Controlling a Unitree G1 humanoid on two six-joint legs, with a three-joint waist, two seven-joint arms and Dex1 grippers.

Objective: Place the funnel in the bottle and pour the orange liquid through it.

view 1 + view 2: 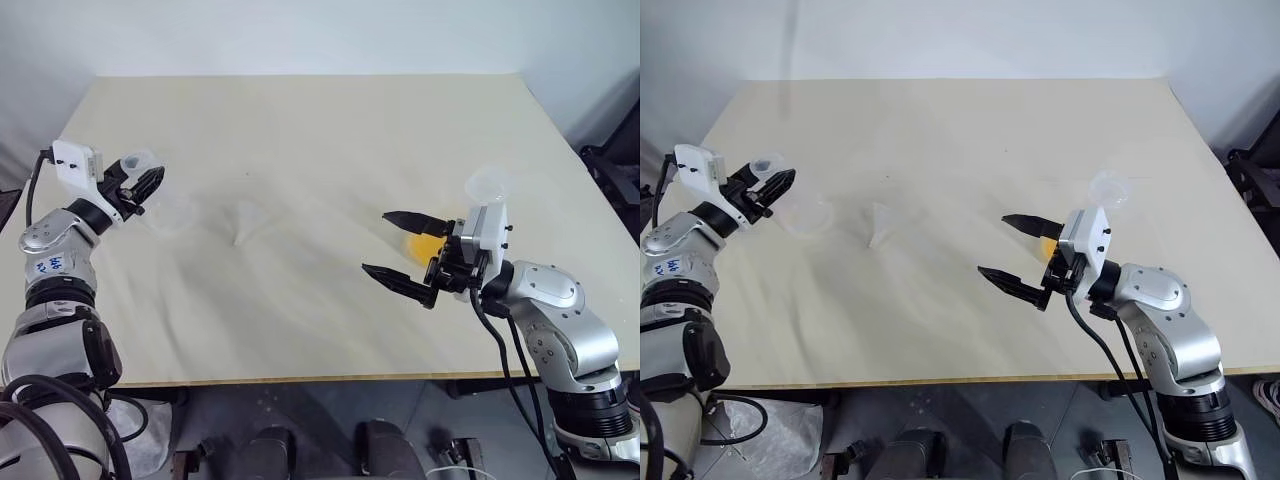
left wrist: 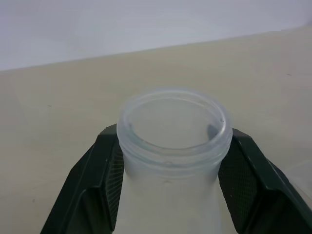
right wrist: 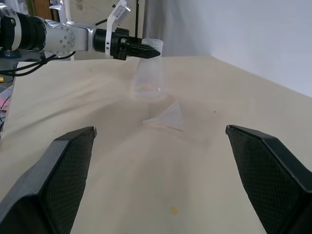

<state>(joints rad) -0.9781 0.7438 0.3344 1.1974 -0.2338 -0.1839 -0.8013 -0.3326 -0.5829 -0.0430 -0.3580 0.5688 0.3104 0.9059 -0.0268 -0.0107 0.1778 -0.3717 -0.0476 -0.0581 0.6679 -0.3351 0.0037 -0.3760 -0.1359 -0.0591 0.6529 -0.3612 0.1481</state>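
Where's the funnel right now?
The funnel lies on its side on the table, left of centre in the head views, just right of the bottle and apart from it.

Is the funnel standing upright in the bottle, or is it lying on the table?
Lying on the table. The funnel rests on its side beside the bottle, whose open neck is empty.

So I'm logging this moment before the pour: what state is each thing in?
bottle: upright on the table, neck open and empty, no funnel in it, left claw's fingers on either side of the neck
funnel: lying on its side on the table, apart from the bottle
orange liquid: partly hidden behind the right claw
left claw: closed around the bottle's neck
right claw: open, holding nothing
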